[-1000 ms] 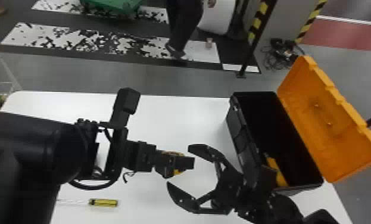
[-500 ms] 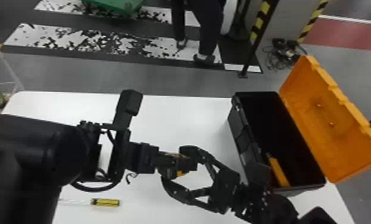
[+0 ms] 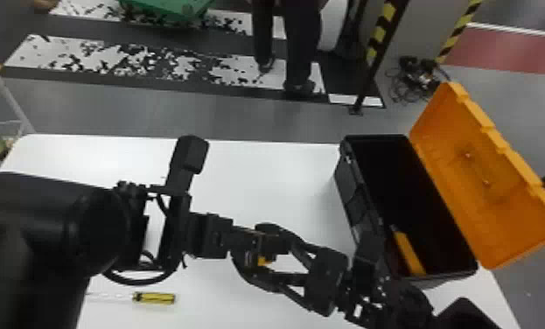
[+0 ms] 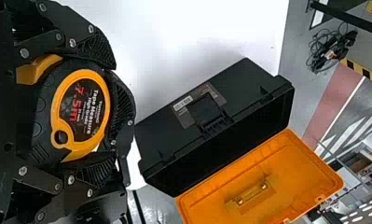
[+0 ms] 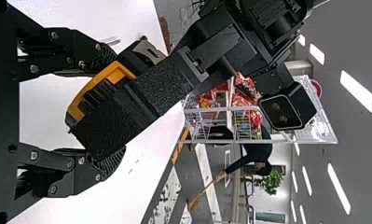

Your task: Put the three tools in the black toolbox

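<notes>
- Currently, left gripper (image 3: pixel 270 244) sits just left of centre of the head view, lower half, grasping the tape measure (image 4: pixel 81 109), orange and black, round label facing the left wrist camera.
- Right gripper (image 3: pixel 253 250) meets it there, coming from lower right; its fingers are apart, one to each side of the tape measure and the left gripper's fingers. Can't tell if they clamp down.
- Tape measure is above the white table (image 3: pixel 262 175), outside the box.
- Screwdriver (image 3: pixel 155 298), yellow and black handle, clear-looking shaft, lies on the table, lower left of frame. Handle points right, shaft runs left toward the left arm.
- Black toolbox (image 3: pixel 350 192) stands on the table, right side of frame, orange lid (image 3: pixel 494 183) wide open and leaning out to the right.
- Orange tool (image 3: pixel 409 253) is inside the toolbox, near end of it, tilted; exact type unclear.
- Cable tangle (image 3: pixel 415 81) on the floor, upper right.
- Green bin (image 3: pixel 166 11) on the floor, upper left.
</notes>
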Action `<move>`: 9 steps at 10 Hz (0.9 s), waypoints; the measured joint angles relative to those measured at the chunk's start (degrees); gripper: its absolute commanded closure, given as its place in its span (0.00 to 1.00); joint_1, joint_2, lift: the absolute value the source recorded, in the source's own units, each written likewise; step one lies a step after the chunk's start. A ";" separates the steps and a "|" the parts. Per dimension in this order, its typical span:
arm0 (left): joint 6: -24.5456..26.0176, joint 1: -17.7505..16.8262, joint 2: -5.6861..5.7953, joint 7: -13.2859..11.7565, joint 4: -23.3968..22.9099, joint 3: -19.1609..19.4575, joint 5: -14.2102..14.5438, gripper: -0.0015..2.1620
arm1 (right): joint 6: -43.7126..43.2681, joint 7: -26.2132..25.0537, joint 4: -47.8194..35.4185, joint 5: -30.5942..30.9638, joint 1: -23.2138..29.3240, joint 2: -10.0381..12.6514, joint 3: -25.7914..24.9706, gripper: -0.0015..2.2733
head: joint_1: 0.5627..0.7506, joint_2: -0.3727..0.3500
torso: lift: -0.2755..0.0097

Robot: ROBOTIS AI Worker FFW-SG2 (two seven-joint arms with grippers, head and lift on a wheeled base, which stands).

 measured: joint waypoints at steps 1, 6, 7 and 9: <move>-0.01 0.22 -0.02 0.09 0.04 0.00 -0.08 0.85 | 0.00 0.00 -0.09 0.02 0.00 -0.06 -0.14 0.86 | 0.70 0.31 | 0.77; -0.82 1.78 -0.02 0.92 -0.14 -0.41 -0.25 0.09 | -1.14 0.00 -0.73 -0.80 1.06 -1.11 -1.82 0.86 | 0.70 0.28 | 0.77; -1.48 2.17 0.04 0.56 -0.33 -0.52 -0.24 0.01 | -1.40 -0.24 -0.88 -0.97 1.15 -1.18 -2.10 0.86 | 0.70 0.27 | 0.77; -1.74 2.50 0.02 0.57 -0.57 -0.38 -0.15 0.01 | -1.58 -0.13 -0.80 -1.11 1.12 -1.21 -2.12 0.86 | 0.70 0.27 | 0.77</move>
